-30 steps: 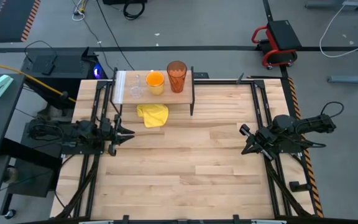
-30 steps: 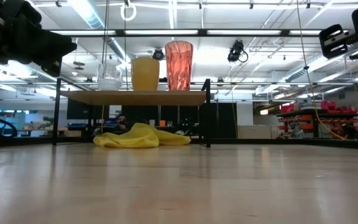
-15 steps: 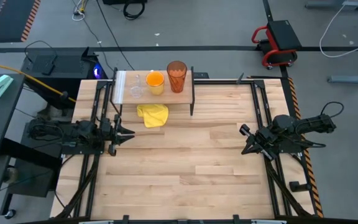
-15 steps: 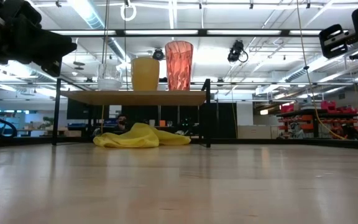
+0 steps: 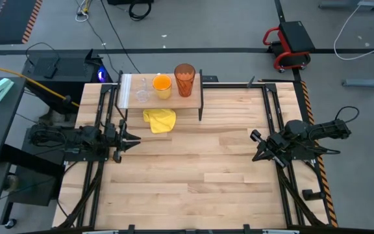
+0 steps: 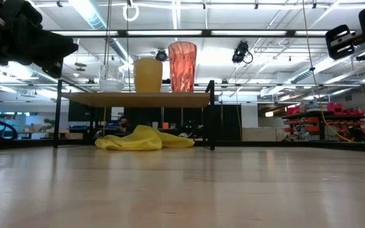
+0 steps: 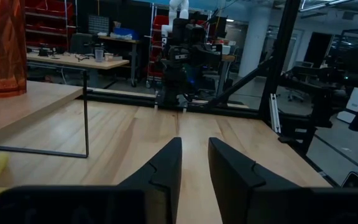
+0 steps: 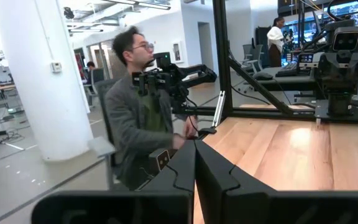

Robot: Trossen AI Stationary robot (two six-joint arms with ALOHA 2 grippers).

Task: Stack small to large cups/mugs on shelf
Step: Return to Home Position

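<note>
Right fingers [image 8: 180,169] touch, clear only from the wrist.

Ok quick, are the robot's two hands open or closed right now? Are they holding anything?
Left gripper: open a little, holding nothing.
Right gripper: shut, holding nothing.

Even overhead light, glaring ceiling strips [image 6: 170,33]
</note>
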